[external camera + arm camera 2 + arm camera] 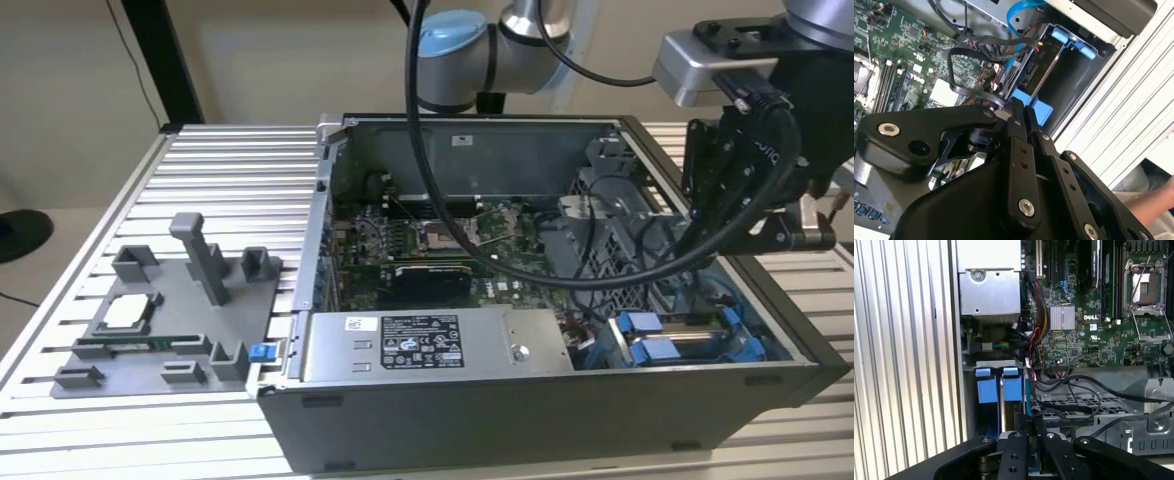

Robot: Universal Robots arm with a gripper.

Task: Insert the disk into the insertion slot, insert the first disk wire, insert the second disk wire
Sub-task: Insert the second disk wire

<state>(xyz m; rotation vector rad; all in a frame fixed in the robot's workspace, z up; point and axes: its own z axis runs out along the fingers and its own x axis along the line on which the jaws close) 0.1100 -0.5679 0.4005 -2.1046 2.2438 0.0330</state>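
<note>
Black gripper [1016, 112], fingers pressed together (holding a black cable), hovers above the disk [996, 390] seated in the insertion slot [694, 340]; wires apparently remain.

The computer case [534, 400] lies open on the bench [227, 160]. Inside it, the motherboard [427, 240] covers the floor; the power-supply box [427, 345] sits along the near wall, with the insertion slot [687, 335] beside it toward the exterior view's right. A fixture tray [160, 330] rests on the bench at the exterior view's left of the case.
</note>
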